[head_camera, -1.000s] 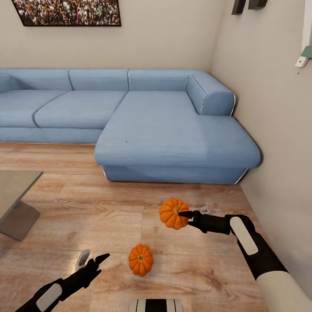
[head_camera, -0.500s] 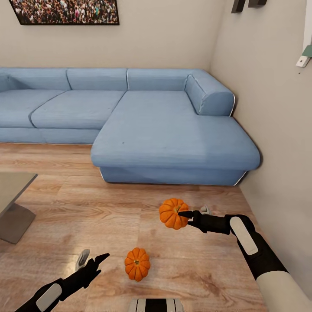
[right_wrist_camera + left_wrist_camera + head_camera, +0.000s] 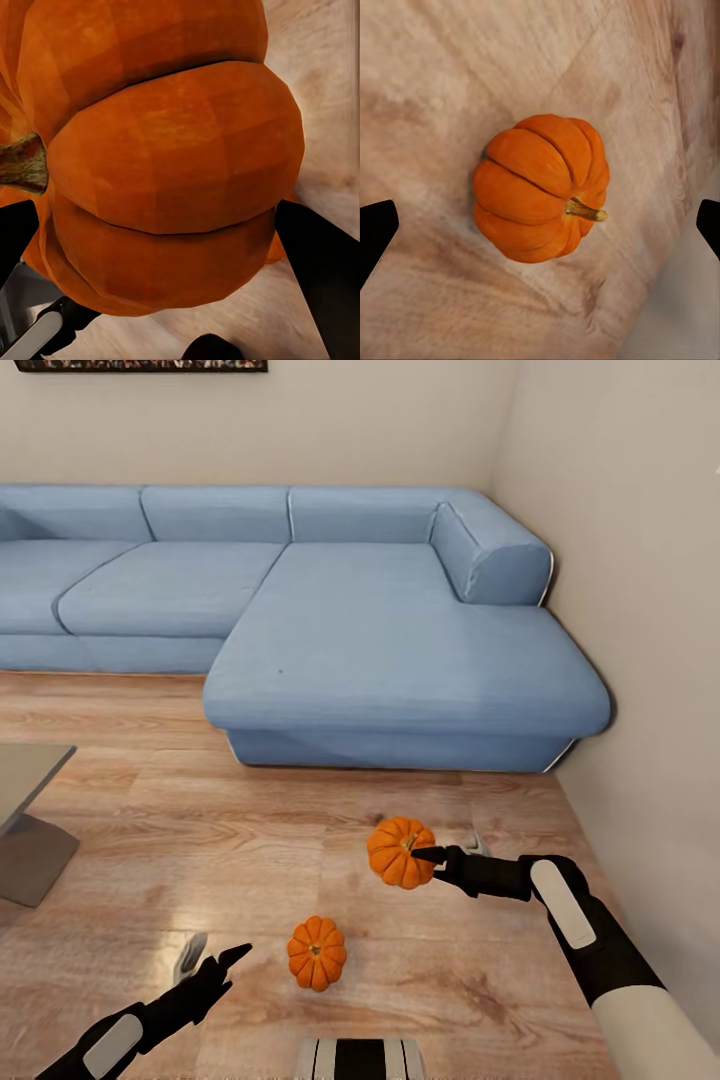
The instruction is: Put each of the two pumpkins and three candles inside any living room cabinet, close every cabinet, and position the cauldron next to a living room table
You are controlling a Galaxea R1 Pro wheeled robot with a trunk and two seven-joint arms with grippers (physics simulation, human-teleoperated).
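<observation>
Since the earlier frames the whole head view has been shifted: the wall picture is almost lost at twelve o'clock and the sofa and floor pumpkin sit differently, so the camera, not the things, is judged to have moved. The arms are seen in the same pose.

The right pincer (image 3: pixel 428 860) is clenched on one pumpkin (image 3: pixel 399 852), which is held off the floor at about five o'clock of the head view; in the right wrist view the pumpkin (image 3: pixel 161 161) is flanked closely by the dark fingers. The left pincer (image 3: pixel 212 963) is released, its jaws spread, at seven o'clock. The second pumpkin (image 3: pixel 317 953) lies on the wooden floor (image 3: pixel 250 830) just beside it, toward three o'clock, and is seen centred between the fingertips in the left wrist view (image 3: pixel 540 197), untouched.

Further out, the grey surface (image 3: pixel 30 780) is cut off at nine o'clock, and a blue sofa (image 3: pixel 380 650) stands at twelve.

The task is judged barely begun: one pumpkin is lifted, nothing has been stowed, and candles, cabinet closing and cauldron remain.
</observation>
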